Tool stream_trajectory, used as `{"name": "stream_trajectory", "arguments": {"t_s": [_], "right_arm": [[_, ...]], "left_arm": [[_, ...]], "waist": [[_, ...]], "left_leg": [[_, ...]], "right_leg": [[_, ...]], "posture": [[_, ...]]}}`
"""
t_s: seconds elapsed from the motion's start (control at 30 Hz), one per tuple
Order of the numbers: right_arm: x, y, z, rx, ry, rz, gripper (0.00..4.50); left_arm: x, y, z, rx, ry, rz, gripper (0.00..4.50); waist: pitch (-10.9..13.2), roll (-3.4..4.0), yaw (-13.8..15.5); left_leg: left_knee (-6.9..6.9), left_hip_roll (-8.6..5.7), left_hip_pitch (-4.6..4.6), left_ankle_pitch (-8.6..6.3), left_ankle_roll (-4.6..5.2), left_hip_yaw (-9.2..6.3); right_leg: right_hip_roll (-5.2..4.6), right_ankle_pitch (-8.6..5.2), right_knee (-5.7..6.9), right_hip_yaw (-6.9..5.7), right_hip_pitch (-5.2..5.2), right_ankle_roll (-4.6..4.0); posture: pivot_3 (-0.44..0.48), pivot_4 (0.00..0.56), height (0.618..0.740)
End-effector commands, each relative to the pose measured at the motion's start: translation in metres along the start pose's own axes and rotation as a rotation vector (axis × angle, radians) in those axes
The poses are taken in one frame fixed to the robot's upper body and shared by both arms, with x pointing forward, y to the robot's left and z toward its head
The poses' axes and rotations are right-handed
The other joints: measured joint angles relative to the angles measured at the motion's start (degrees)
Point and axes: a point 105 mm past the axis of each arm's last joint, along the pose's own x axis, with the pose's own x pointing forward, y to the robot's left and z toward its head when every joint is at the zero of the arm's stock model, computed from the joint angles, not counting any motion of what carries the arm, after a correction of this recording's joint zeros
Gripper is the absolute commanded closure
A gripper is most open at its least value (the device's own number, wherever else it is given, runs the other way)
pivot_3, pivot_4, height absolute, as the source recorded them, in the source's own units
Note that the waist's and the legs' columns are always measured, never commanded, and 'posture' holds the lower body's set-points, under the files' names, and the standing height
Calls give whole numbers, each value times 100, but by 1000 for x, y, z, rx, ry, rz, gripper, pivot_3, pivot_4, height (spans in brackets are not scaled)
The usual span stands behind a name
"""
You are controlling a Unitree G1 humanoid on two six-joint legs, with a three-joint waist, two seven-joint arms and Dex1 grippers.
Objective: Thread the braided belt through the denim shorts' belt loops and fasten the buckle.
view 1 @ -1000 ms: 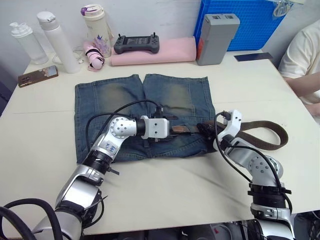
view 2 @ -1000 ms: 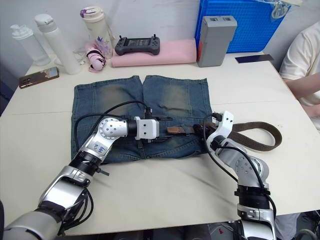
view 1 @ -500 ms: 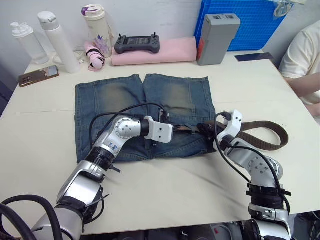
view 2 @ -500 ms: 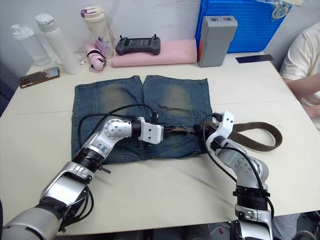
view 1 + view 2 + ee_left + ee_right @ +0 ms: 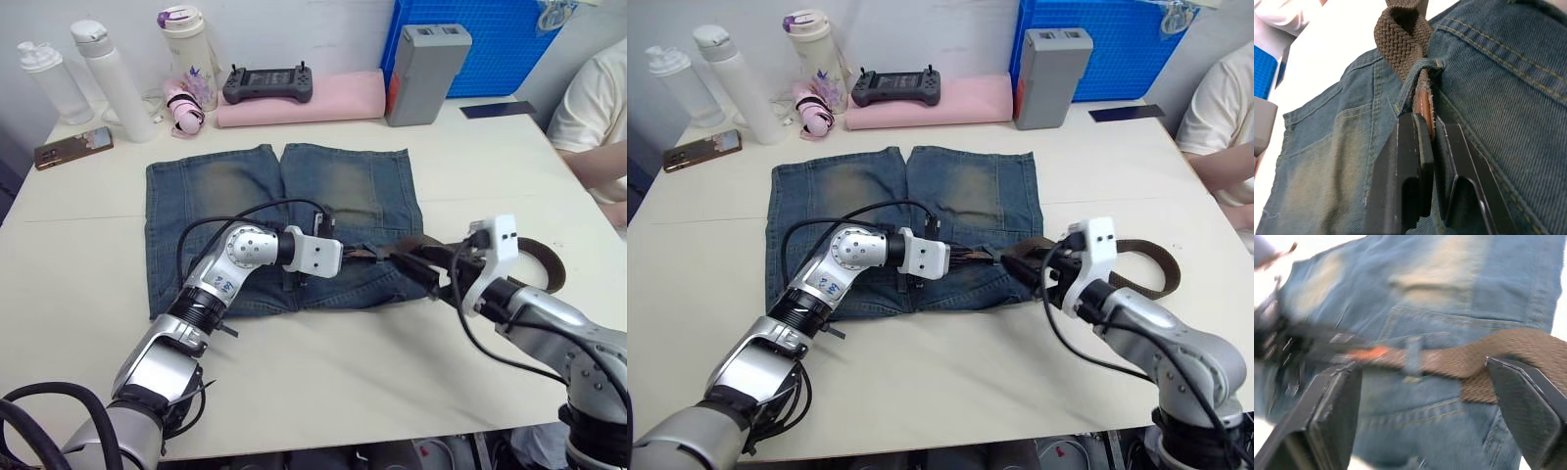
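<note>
The denim shorts (image 5: 245, 186) lie flat mid-table, waistband toward me. The braided belt (image 5: 1400, 39) passes under one of the belt loops (image 5: 1411, 83), and its tan tip (image 5: 1424, 105) comes out on the loop's left side. My left gripper (image 5: 1434, 132) is shut on that tip, over the waistband (image 5: 361, 256). My right gripper (image 5: 1422, 367) is open wide at the shorts' right edge (image 5: 419, 266), one finger on each side of the belt (image 5: 1449, 360), not touching it. The rest of the belt curls on the table (image 5: 1146, 257) behind my right wrist. The buckle is hidden.
Along the far edge stand bottles (image 5: 113, 78), a phone (image 5: 73, 147), a black controller (image 5: 267, 83) on a pink roll (image 5: 323, 98), a grey box (image 5: 423, 69) and a blue crate (image 5: 490, 39). A person's arm (image 5: 593, 137) rests at the right edge.
My left gripper has shut on the belt tip and shifted slightly right. My right gripper has let go of the belt, opened wide, and its arm has swung out to the right.
</note>
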Motion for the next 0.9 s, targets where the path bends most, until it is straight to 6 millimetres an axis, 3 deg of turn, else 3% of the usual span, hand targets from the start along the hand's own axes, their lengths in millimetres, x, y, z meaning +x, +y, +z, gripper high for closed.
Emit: {"name": "stream_trajectory", "arguments": {"t_s": [0.03, 0.1, 0.23, 0.37, 0.47, 0.67, 0.73, 0.9], "right_arm": [[0, 49, -11, -513, 43, 163, 93], [5, 48, -32, -792, 98, 175, 93], [20, 26, -59, -1072, 134, 99, 93], [38, -4, -68, -1096, 195, -64, 93], [40, -16, -73, -1061, 234, -122, 777], [30, -42, -75, -964, 290, -250, 3385], [24, -53, -72, -945, 303, -308, 4475], [3, -85, -60, -932, 346, -440, 4475]], "left_arm": [[-2, 20, 18, -24, -64, 39, 4500], [-6, 25, 20, -58, -77, 40, 4500], [-17, 36, 22, -60, -70, 50, 4500], [-35, 41, 22, -27, -53, 47, 4500], [-49, 37, 19, 14, -22, 25, 4500], [-79, 31, 15, 115, 31, 26, 4500], [-85, 30, 18, 149, 22, 44, 4500], [-95, 21, 16, 205, 18, 56, 4500]], "waist": [[1, -1, 18], [3, -8, 20], [8, -18, 69], [2, -27, 58], [2, -27, 68], [2, -26, 133], [2, -26, 163], [1, -26, 257]], "left_leg": [[1, -1, -3, 0, 0, 0], [4, -3, -3, 0, 1, 2], [7, -5, -4, 0, 2, 2], [12, 0, 0, 2, 0, 0], [31, 2, 5, 5, -1, -6], [83, 3, -6, 2, 4, -36], [87, 4, -10, -1, 9, -40], [88, -20, -20, -5, 16, -44]], "right_leg": [[0, 0, -2, -1, 0, 1], [0, 2, -5, 2, 0, 3], [-2, 6, -15, 0, 4, 11], [1, 6, -11, -3, 10, 11], [1, 6, 2, -3, 19, 11], [-3, 7, 15, -2, 36, 12], [-11, 10, 14, 4, 38, 16], [-11, 12, 6, 7, 36, 20]], "posture": [[0, 150, 705], [0, 150, 705], [0, 150, 705], [0, 150, 705], [0, 150, 705], [0, 150, 705], [0, 150, 705], [0, 150, 705]]}}
